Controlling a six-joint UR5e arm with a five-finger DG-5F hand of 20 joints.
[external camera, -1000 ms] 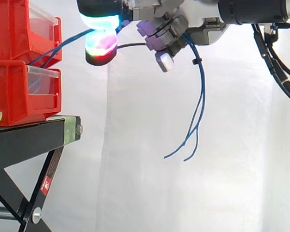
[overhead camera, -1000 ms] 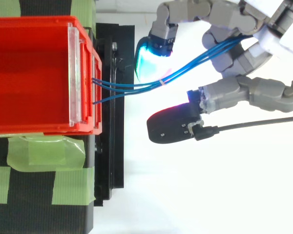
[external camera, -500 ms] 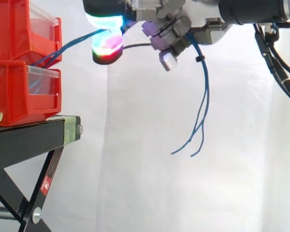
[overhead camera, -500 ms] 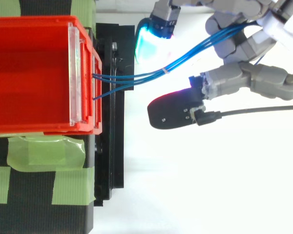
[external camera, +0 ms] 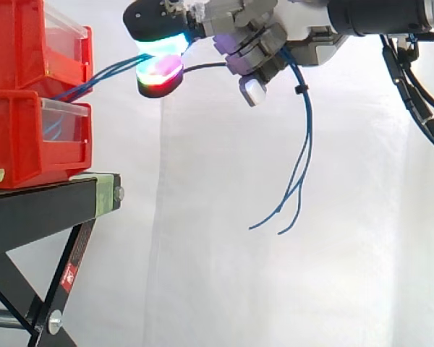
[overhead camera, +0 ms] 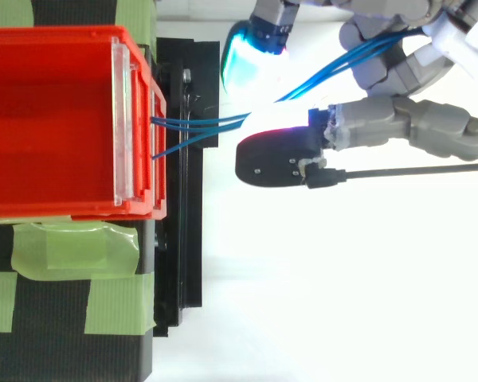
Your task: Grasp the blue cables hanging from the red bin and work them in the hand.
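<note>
In the side view, the hand (external camera: 275, 32) sits high beside the stacked red bins (external camera: 29, 137) on the black stand (external camera: 43, 206), its fingers curled round the blue cables (external camera: 304, 144), whose loose ends dangle below it. From above, the cables (overhead camera: 195, 125) leave the front edge of the lower red bin and pass between two glowing fingertips (overhead camera: 247, 68), pinched there.

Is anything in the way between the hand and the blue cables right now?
Nothing visible. The cables run free from the red bin straight into the hand, pinched between its fingers, with their loose ends hanging below.
</note>
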